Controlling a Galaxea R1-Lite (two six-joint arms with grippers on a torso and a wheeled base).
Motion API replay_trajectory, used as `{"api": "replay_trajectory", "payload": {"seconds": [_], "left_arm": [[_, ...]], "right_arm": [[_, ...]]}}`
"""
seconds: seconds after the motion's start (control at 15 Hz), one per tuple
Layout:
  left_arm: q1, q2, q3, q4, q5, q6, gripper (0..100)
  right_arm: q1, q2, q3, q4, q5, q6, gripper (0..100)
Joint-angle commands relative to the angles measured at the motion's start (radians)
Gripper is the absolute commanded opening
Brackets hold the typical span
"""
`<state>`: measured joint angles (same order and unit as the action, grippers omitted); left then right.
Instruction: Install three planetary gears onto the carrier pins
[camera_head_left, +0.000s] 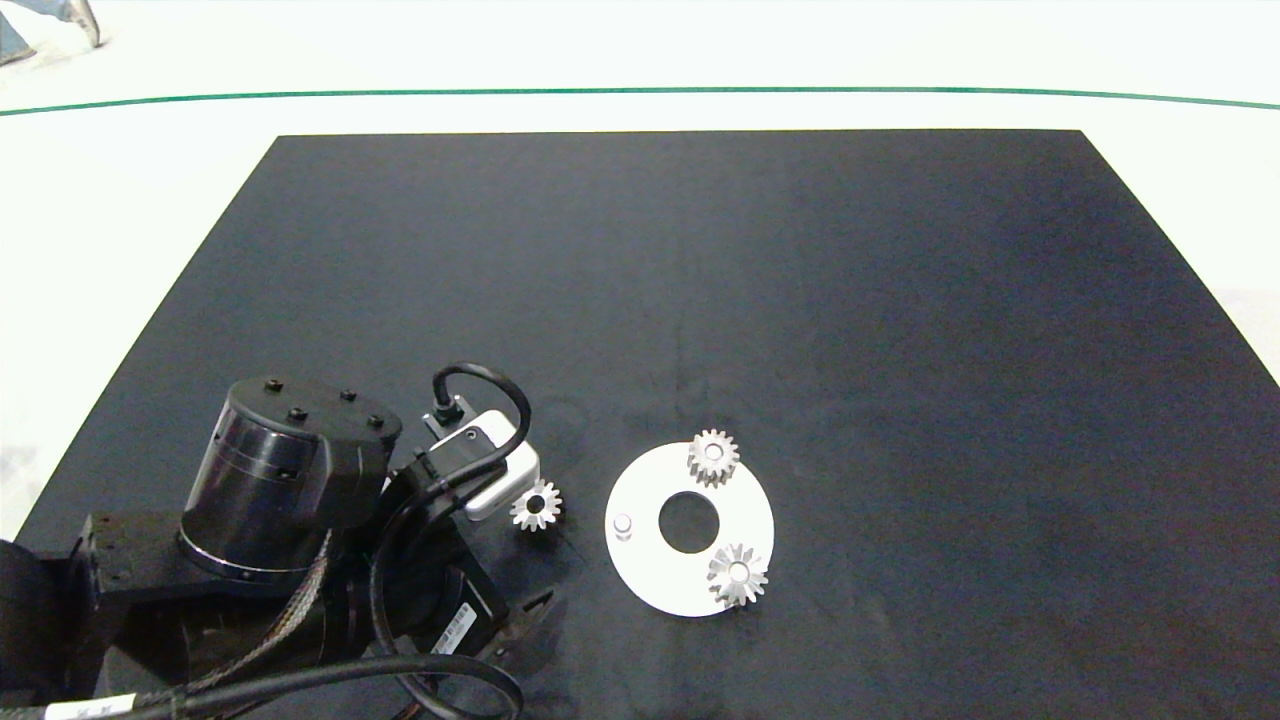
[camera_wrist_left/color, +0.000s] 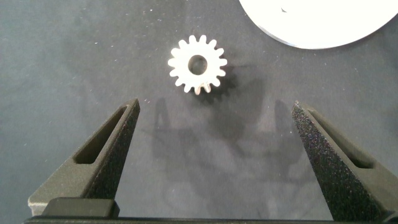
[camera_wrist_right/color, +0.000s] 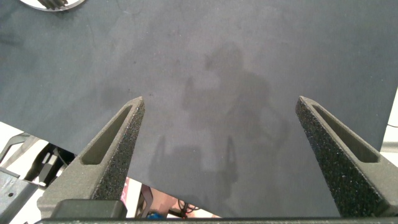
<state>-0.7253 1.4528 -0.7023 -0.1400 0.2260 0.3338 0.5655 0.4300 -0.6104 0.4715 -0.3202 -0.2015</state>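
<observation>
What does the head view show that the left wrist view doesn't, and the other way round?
Only the head view shows two planetary gears seated on the white disc, the one bare carrier pin, and a person's shoe beyond the table.

Only the left wrist view shows the left gripper with its fingers open, short of the loose gear.

Both show that loose gear on the black mat beside the disc.
</observation>
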Motion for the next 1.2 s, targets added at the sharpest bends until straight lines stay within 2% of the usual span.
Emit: {"api": "replay_trajectory", "payload": {"seconds": [0.07, 0.47, 1.0, 1.2], "left_arm": [[0.001, 0.046, -0.023, -0.004, 0.003, 0.001, 100], [0.006, 0.129, -0.071, -0.03, 0.001, -0.002, 100], [0.007, 0.166, -0.101, -0.044, 0.001, 0.013, 100], [0.012, 0.166, -0.1, -0.043, 0.001, 0.014, 95]], "right_arm": [[0.001, -0.007, 0.001, 0.003, -0.002, -0.004, 100], [0.002, -0.013, 0.005, 0.004, -0.002, -0.004, 100], [0.002, -0.02, 0.009, 0.004, -0.002, -0.006, 100], [0.002, -0.022, 0.009, 0.004, -0.002, -0.006, 100]]}}
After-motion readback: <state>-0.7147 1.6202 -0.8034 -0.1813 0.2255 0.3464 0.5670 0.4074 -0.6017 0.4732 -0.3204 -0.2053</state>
